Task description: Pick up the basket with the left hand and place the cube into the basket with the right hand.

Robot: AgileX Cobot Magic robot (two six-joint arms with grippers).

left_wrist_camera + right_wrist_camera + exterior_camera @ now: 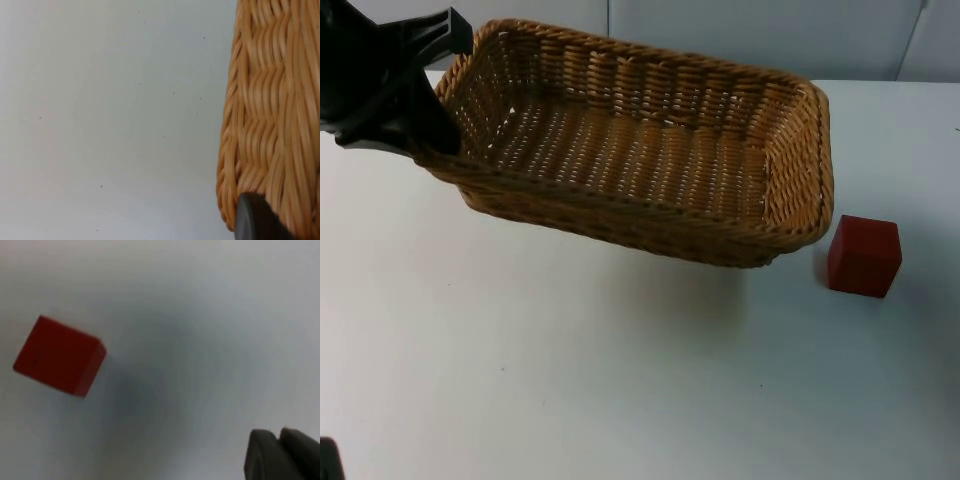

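**Basket held up at its left end, cube beside its right end**

The left gripper (440,125) is at the far left of the worktop (570,380), its fingers clenched on the left short wall of the woven basket (650,160). In the top view the black fingers straddle that wall, with 1 part outside the rim and another reaching toward the inside. The basket is a long rectangular wicker tray, open side up and empty, running from the far left toward the right. It sits at a tilt across the scene, and a soft shadow lies on the worktop under its near long side.

In the left wrist view the basket's woven outer wall (270,125) stands close to the camera, with 1 dark fingertip (255,220) pressed against the weave and bare white worktop (100,125) beside it.

The red cube (863,256) rests on the worktop just beside the basket's near right corner, apart from it by a narrow gap. It stands flat on 1 face.

The right wrist view looks down on the cube (57,356), with the right gripper's dark fingertips (280,455) well apart from it, over bare worktop. Whether the right gripper's fingers are released or clenched cannot be told.
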